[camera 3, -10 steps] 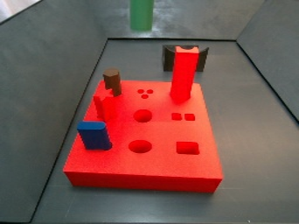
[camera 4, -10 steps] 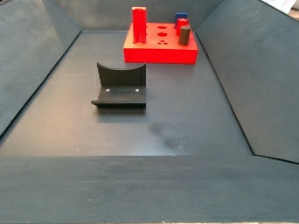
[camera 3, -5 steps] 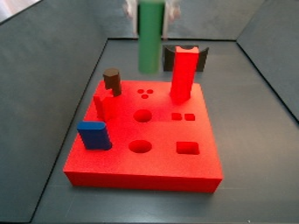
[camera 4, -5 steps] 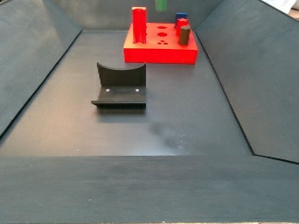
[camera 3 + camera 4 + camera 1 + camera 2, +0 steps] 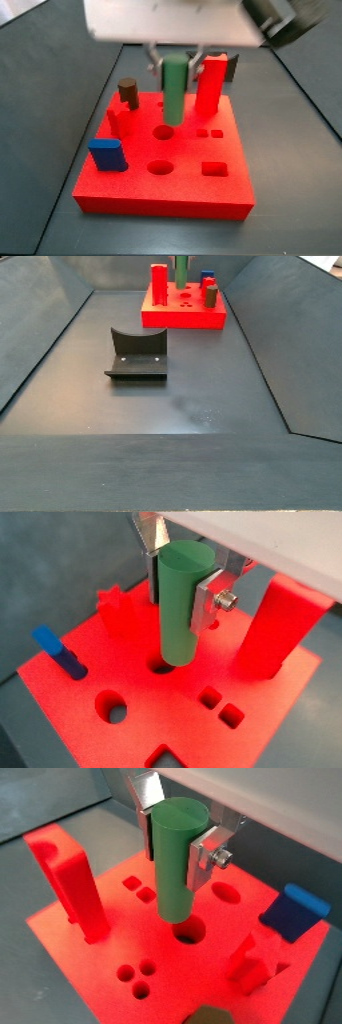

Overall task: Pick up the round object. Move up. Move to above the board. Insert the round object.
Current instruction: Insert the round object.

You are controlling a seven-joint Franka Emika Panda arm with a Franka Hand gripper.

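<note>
The round object [image 5: 174, 88], a tall slim green cylinder peg, hangs upright in my gripper [image 5: 175, 62] over the board [image 5: 187, 185], a flat red block with cut-out holes. In both wrist views the silver fingers [image 5: 203, 604] clamp the peg [image 5: 177, 632] on its upper part. Its lower end stands right over a round hole [image 5: 160, 666] in the board [image 5: 147, 712]; I cannot tell if it touches. The other views show the same: gripper [image 5: 177, 848], peg [image 5: 174, 873], hole [image 5: 190, 930], board [image 5: 134, 938]. Far off, the peg [image 5: 179, 283] stands above the board [image 5: 181, 318].
On the board stand a tall red pillar [image 5: 211, 85] close beside the peg, a short dark brown cylinder [image 5: 128, 93], a blue block [image 5: 107, 155] and a small red piece [image 5: 118, 122]. The fixture [image 5: 138, 353] stands on the floor away from the board.
My gripper has come down with the green peg from the top of the view to the board, so the peg's lower end now stands at the round hole.
</note>
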